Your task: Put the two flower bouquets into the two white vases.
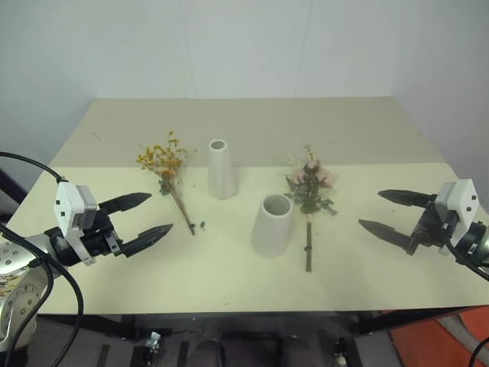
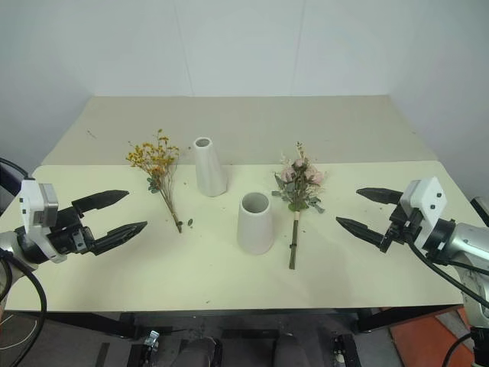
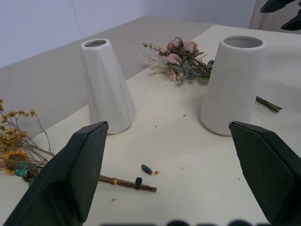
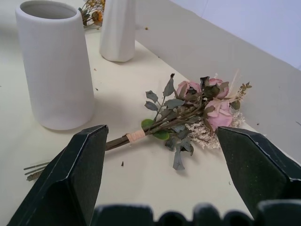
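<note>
We see both vases upright mid-frame on the desk (image 1: 382,145): the tall slim vase (image 1: 221,168) and wide-mouthed vase (image 1: 273,225). The yellow spray (image 1: 170,172) lies left, the rose bunch (image 1: 309,199) right, apparently untouched. Left gripper (image 1: 145,216) and right gripper (image 1: 386,210) hover wide, empty.

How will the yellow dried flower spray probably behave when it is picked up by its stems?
The yellow dried flower spray probably weighs very little, since its brown stems look thin. It seems brittle: small crumbs already lie on the table near the stem ends, so more may shed. The loose, branching head may spread or droop rather than stay compact.
</note>
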Controlling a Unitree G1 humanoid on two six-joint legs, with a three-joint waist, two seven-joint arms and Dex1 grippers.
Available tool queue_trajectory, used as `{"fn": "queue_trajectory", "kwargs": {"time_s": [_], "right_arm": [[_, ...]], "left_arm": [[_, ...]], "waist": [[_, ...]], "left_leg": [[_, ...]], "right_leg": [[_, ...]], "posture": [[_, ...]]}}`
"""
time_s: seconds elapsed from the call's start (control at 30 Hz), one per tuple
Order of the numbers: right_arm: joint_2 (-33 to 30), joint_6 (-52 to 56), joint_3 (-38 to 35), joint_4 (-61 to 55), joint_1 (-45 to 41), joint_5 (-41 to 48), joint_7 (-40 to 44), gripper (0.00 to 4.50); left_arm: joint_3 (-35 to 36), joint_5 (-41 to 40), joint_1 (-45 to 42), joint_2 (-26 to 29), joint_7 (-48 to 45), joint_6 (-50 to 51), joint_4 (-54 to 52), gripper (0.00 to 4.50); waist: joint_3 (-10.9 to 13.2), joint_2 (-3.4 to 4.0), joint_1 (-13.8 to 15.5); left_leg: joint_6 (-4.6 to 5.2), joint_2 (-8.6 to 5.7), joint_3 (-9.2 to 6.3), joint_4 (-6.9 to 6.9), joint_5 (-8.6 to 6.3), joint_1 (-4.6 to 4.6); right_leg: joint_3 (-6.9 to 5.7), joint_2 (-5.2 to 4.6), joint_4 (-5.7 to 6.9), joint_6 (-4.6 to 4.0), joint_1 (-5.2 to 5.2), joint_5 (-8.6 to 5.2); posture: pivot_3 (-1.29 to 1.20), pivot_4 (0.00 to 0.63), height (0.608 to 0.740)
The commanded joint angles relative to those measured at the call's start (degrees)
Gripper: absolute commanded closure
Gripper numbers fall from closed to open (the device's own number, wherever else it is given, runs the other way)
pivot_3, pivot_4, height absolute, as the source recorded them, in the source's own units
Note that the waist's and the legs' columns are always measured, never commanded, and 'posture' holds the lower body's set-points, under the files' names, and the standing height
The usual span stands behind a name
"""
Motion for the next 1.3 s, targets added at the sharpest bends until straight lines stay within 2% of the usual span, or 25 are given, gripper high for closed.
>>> {"fn": "queue_trajectory", "kwargs": {"time_s": [0.03,0.53,0.63,0.83,0.97,1.13,1.3], "right_arm": [[0.0,-1.5,-2.4,-1.7,0.1,0.2,-0.4,0.20],[0.0,-1.8,-2.5,-2.3,0.3,-0.1,-0.4,0.20],[0.2,-2.0,-2.0,-2.4,-0.4,0.1,-0.3,0.20],[0.5,-2.4,-0.6,-2.0,-2.8,-0.2,-0.2,0.20],[0.6,-2.9,0.5,-1.1,-4.5,-0.7,0.3,0.20],[0.3,-3.7,2.4,0.3,-8.5,-0.8,1.7,0.20],[0.1,-4.5,4.9,3.4,-13.9,-1.6,4.2,0.20]], "left_arm": [[0.4,-0.1,-1.1,0.7,0.1,-0.5,-0.7,0.02],[-1.1,1.0,-2.7,0.1,2.4,0.0,-0.1,0.02],[-4.0,4.3,-6.0,2.4,9.0,6.2,0.6,0.02],[-8.8,5.4,-16.2,2.4,20.4,19.9,1.1,0.02],[-15.6,8.0,-28.3,-0.5,30.2,33.8,5.8,0.02],[-19.7,9.7,-39.8,-6.3,37.3,48.7,11.9,0.02],[-20.4,13.5,-45.7,-11.9,42.0,53.7,20.7,0.02]], "waist": [[0.0,0.00,0.0],[0.0,0.00,0.0],[0.0,0.00,0.0],[0.0,-0.02,0.0],[0.0,-0.04,0.1],[0.0,-0.08,-0.2],[0.0,-0.08,-0.8]], "left_leg": [[0.00,0.00,0.00,0.00,0.00,0.00],[0.00,0.00,0.02,0.02,0.00,0.03],[0.00,0.00,0.02,0.04,0.00,0.04],[0.00,-0.01,0.01,0.07,0.00,0.06],[0.00,-0.03,-0.02,0.10,0.00,0.07],[0.00,-0.08,-0.03,0.15,0.01,0.00],[-0.01,-0.07,-0.04,0.18,0.01,0.02]], "right_leg": [[0.00,0.00,0.00,0.00,0.00,0.00],[0.02,0.01,0.04,-0.01,0.01,0.00],[0.02,0.01,0.05,-0.01,0.02,0.00],[0.02,0.02,0.09,0.02,0.04,0.01],[0.01,0.02,0.14,0.05,0.05,0.03],[0.01,0.01,0.15,0.08,-0.01,0.05],[0.02,0.02,0.21,0.08,-0.03,0.05]], "posture": [[0.00,0.150,0.740],[0.00,0.150,0.740],[0.00,0.150,0.740],[0.00,0.150,0.740],[0.00,0.150,0.740],[0.00,0.150,0.740],[0.00,0.150,0.740]]}}
